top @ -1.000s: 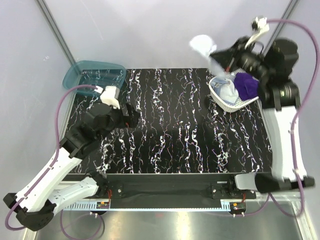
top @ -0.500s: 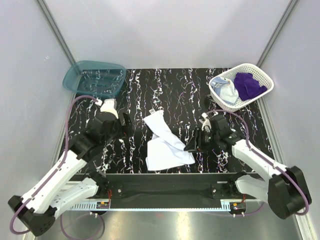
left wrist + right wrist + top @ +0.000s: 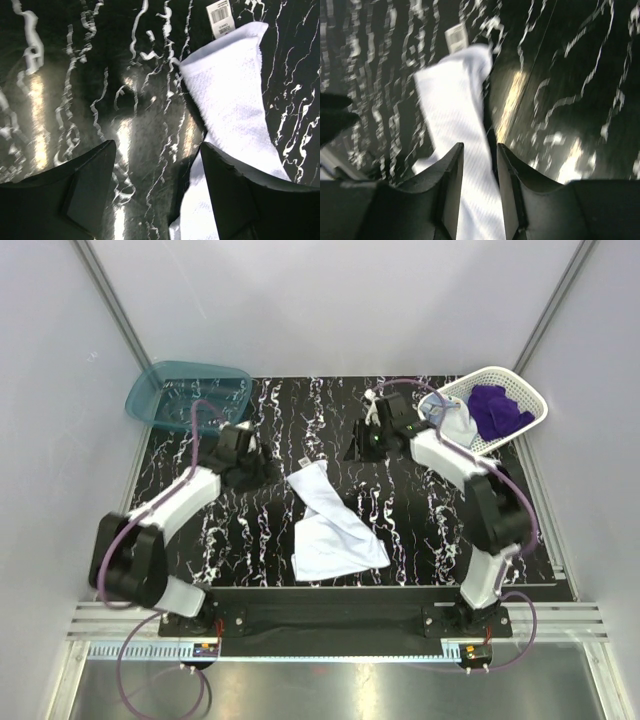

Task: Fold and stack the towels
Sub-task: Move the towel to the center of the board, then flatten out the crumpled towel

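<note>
**Towels: one white on the table, two in the basket**

You have the white towel [image 3: 335,530] lying on the black marbled table [image 3: 430,530], near the middle and a little toward the arm bases. It is not flat. The wider part lies on the near side, and a narrower strip goes up and to the left, with a small label [image 3: 301,461] at its far corner. The deep purple towel [image 3: 497,408] and the light blue towel [image 3: 450,422] are both inside the white mesh basket [image 3: 522,390] at the far right corner. The blue one is bunched on the left side of it.

Your left gripper [image 3: 262,470] is just beside the far left corner of the white towel. Its jaws stand wide apart and nothing is between them; in the left wrist view you see mostly the table in the gap, with a strip of the towel at its right side. One finger [image 3: 240,195] covers part of the towel edge in that view, but you cannot tell whether it touches the cloth.

Your right gripper [image 3: 357,447] is beyond the towel, between it and the basket, and apart from the cloth. Its jaws have a narrow gap and hold nothing. The right wrist view is blurred and shows the white strip on the table beyond the fingers. The teal bin [image 3: 150,390] stands at the far left corner
</note>
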You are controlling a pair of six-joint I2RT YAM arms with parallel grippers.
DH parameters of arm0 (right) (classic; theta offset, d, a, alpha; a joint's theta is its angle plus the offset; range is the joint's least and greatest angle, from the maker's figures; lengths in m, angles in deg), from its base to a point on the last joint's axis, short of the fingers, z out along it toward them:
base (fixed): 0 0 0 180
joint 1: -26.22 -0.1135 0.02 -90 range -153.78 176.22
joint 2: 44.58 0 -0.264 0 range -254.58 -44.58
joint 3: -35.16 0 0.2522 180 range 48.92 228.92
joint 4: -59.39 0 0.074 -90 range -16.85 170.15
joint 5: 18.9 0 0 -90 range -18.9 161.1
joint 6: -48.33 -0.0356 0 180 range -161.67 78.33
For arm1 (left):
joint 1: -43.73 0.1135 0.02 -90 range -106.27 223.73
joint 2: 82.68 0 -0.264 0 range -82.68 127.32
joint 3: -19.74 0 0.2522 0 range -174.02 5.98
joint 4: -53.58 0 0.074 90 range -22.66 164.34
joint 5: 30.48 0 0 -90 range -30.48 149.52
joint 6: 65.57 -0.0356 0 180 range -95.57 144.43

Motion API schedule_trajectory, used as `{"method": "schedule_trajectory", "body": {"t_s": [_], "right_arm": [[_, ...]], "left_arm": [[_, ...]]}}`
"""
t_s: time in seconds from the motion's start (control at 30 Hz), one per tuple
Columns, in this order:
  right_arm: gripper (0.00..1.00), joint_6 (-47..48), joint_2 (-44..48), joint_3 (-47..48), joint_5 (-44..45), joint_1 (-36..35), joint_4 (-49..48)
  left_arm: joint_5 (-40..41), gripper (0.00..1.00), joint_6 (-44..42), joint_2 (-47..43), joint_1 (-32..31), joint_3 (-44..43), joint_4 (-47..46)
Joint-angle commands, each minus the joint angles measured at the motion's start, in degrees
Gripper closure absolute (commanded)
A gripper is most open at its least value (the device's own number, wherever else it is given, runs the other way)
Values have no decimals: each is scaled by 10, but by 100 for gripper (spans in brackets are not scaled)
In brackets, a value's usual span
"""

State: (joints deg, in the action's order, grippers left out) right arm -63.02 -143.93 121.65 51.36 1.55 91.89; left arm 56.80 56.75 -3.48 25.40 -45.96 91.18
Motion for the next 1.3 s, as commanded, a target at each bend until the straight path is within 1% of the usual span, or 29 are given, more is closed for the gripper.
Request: {"method": "schedule_trajectory", "body": {"t_s": [0.0,0.03,0.07,0.1,0.17,0.3,0.37,0.47,0.57,0.63,0.77,0.83,0.87,0.9,1.0,1.03,1.07,1.1,1.13,1.17,1.2,1.23,1.27], "right_arm": [[61,48,-123,111,11,-1,37],[61,47,-146,156,5,-2,38],[61,44,-170,178,-4,-2,38],[61,42,-209,197,-24,-2,39],[59,39,-238,229,-41,-2,28],[57,51,-300,251,-64,-2,-7],[57,61,-319,255,-94,-2,-25],[57,68,-333,250,-122,-2,-44],[56,68,-339,240,-129,-2,-67],[56,68,-349,248,-129,-2,-68],[58,64,-368,266,-139,-2,-64],[61,61,-371,266,-143,-2,-72],[65,61,-373,267,-147,-2,-75],[75,60,-373,267,-149,-2,-74],[97,58,-350,245,-148,-2,-65],[100,52,-336,233,-146,-2,-66],[100,42,-320,218,-135,-2,-75],[100,31,-284,178,-136,-2,-85],[100,0,-263,153,-140,-2,-100],[100,-20,-219,124,-151,-1,-152],[100,-43,-198,63,-157,-4,-181],[100,-86,-179,36,-162,-7,-220],[100,-103,-146,10,-174,-16,-275]], "left_arm": [[-61,28,-8,70,-15,-100,-39],[-30,31,-11,95,-21,-129,-22],[-19,33,-15,140,-35,-174,-10],[-13,34,-15,154,-40,-187,-5],[3,36,-8,185,-53,-210,-3],[22,36,16,217,-59,-214,-26],[20,36,20,231,-61,-216,-36],[25,36,22,240,-65,-219,-41],[26,35,27,250,-65,-225,-45],[25,33,29,264,-65,-238,-43],[25,32,42,273,-65,-248,-43],[26,32,45,272,-65,-250,-42],[25,31,45,268,-65,-249,-43],[25,31,44,265,-65,-248,-44],[26,30,31,253,-65,-242,-39],[26,30,27,249,-65,-238,-36],[25,30,20,234,-65,-225,-34],[25,30,16,226,-65,-217,-35],[25,30,13,215,-65,-208,-37],[25,30,8,203,-65,-194,-44],[21,30,6,176,-65,-170,-47],[16,30,4,163,-65,-154,-53],[9,30,0,149,-65,-139,-66]]}}
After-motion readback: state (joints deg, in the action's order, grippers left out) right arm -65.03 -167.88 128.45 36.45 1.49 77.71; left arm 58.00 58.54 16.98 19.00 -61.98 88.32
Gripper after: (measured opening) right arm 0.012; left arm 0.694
